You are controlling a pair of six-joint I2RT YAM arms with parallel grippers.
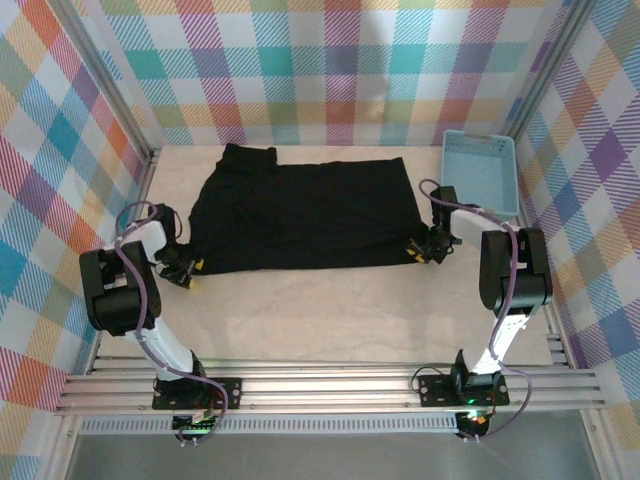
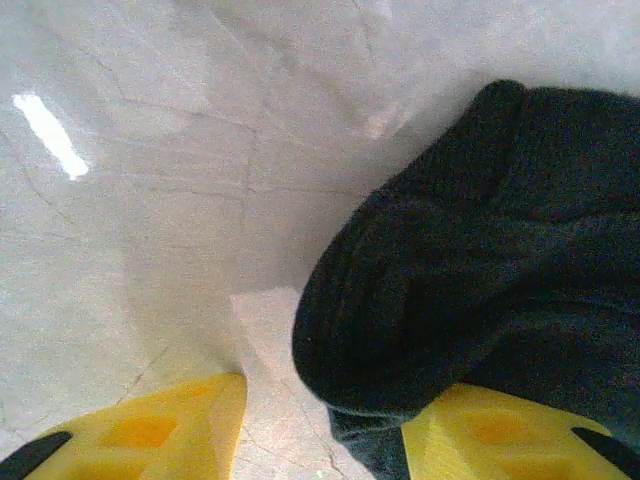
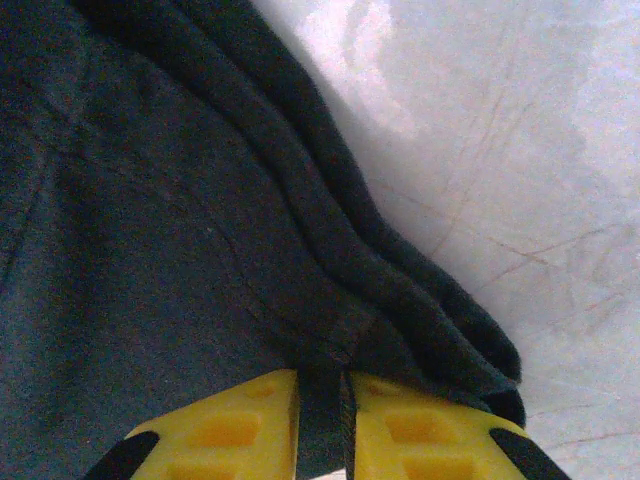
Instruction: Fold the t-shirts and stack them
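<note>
Right wrist: right end effector (image 3: 322, 405) clamped on limp, light plain black soft cloth t-shirt (image 3: 170, 200), 4 o'clock hem corner; left end effector (image 2: 325, 420) apart at 8 o'clock corner, likely the best hold there.

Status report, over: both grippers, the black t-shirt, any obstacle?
Left gripper jaws open at t-shirt corner. Right gripper jaws shut on its edge. Basket stands apart.

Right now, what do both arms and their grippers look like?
Left arm and right arm: black joint housings, white links, a lilac cable looping along each. Left gripper and right gripper: black bodies, yellow fingers with black bases.
</note>
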